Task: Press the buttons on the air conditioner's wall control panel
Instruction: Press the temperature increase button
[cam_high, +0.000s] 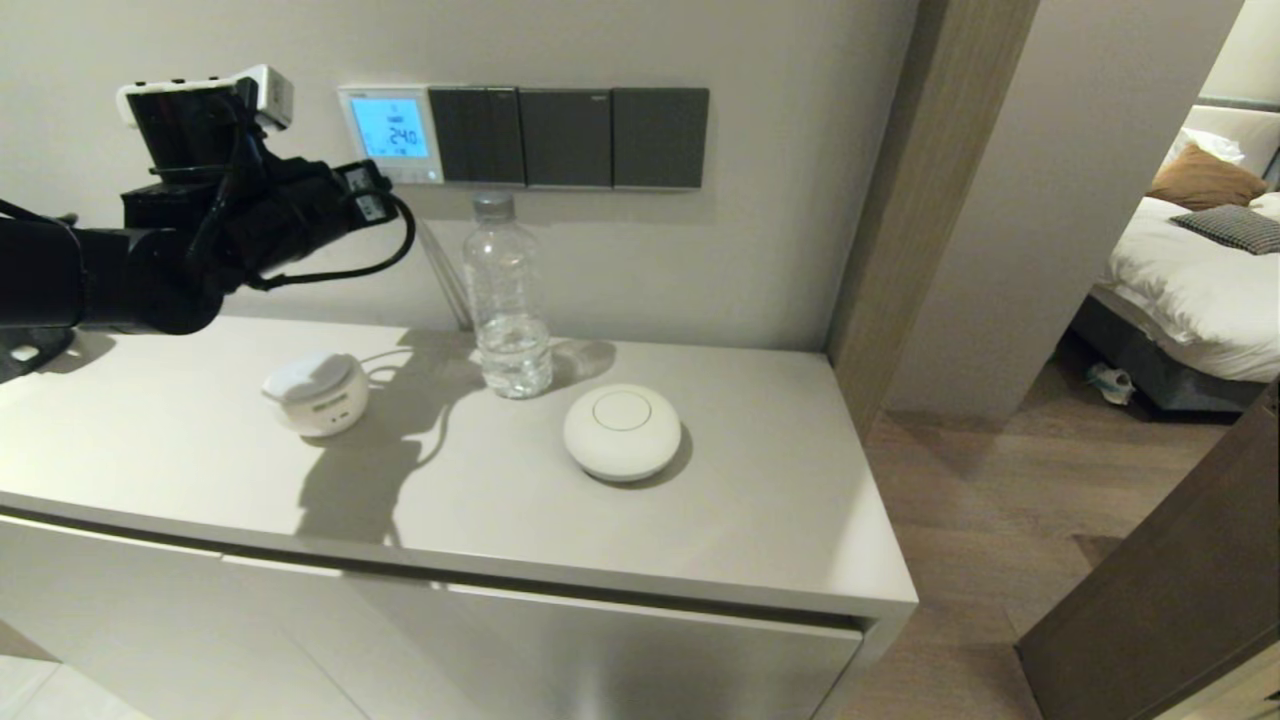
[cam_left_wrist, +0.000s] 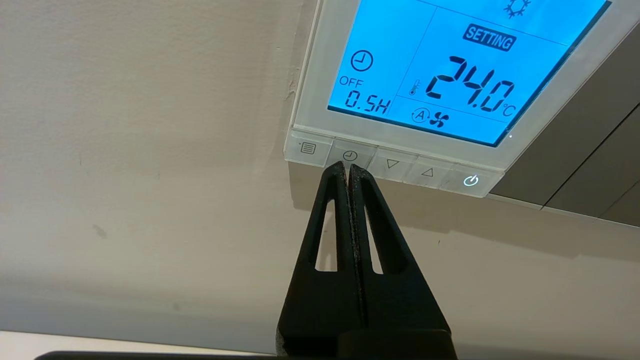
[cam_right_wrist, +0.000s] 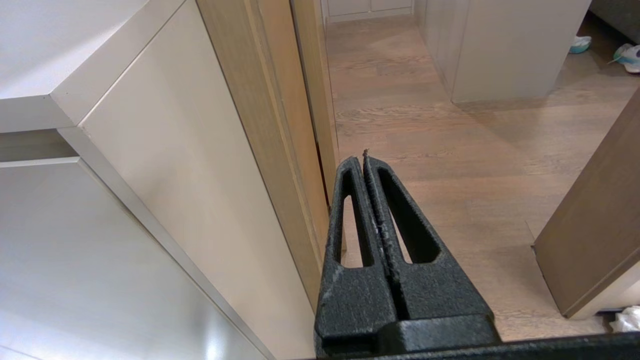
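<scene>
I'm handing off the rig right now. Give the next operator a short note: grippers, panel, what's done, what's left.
Left gripper: shut, tips at the clock button in the panel's bottom row; contact can't be confirmed.
Right gripper: shut, parked low beside the cabinet, over the floor.
Panel: on the wall above the bottle, screen lit, 24.0 °C, OFF timer 0.5H.
Done: panel is on, timer apparently set.
Left: the other buttons, if needed.

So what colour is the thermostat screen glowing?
Light blue with dark digits, clearest in the left wrist view.
</scene>
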